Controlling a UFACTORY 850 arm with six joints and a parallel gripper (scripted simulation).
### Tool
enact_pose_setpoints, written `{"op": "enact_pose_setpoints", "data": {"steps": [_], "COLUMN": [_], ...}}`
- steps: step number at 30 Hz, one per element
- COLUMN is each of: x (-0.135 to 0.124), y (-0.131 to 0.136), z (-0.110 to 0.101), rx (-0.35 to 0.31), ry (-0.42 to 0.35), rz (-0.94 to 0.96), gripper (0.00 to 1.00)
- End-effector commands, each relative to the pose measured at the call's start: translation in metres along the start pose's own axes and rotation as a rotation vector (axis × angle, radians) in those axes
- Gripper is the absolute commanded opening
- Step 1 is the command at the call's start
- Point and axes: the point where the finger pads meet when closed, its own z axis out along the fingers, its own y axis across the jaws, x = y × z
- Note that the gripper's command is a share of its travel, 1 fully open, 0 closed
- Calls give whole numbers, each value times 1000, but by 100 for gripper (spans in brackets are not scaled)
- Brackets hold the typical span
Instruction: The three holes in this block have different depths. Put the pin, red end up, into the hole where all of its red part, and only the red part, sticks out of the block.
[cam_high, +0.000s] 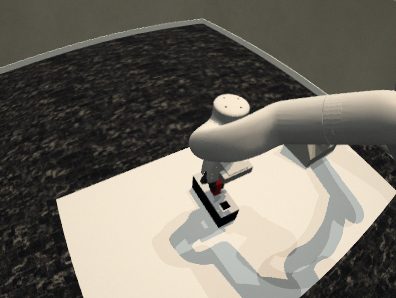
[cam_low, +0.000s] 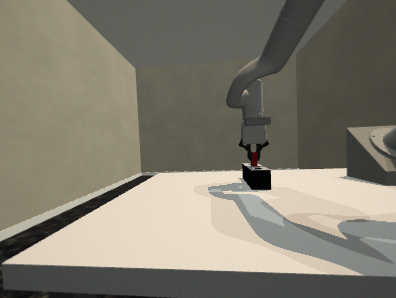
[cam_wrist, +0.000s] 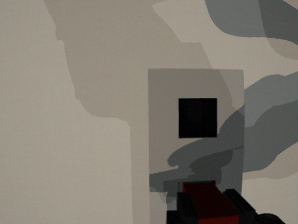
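Note:
A black block with a white top lies on the pale tabletop; it also shows in the exterior view and in the wrist view. One square hole near its front end is open and shows dark in the wrist view. My gripper stands upright over the block's middle, shut on the pin, red end up. In the exterior view the red part stands just above the block's top, between the fingers. In the wrist view the red end hides the hole under it.
The arm's grey base stands at the right. The pale tabletop stands above a dark speckled floor. The arm's link hangs over the tabletop's right side.

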Motion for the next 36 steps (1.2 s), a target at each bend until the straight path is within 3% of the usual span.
{"op": "enact_pose_setpoints", "data": {"steps": [1,16,17,36], "x": [0,0,0,0], "y": [1,1,0,0], "z": [-1,-1,-1,-1], "rx": [-1,-1,1,1], "ry": [0,0,1,1], "rz": [0,0,0,1], "gripper": [0,0,100,100]}}
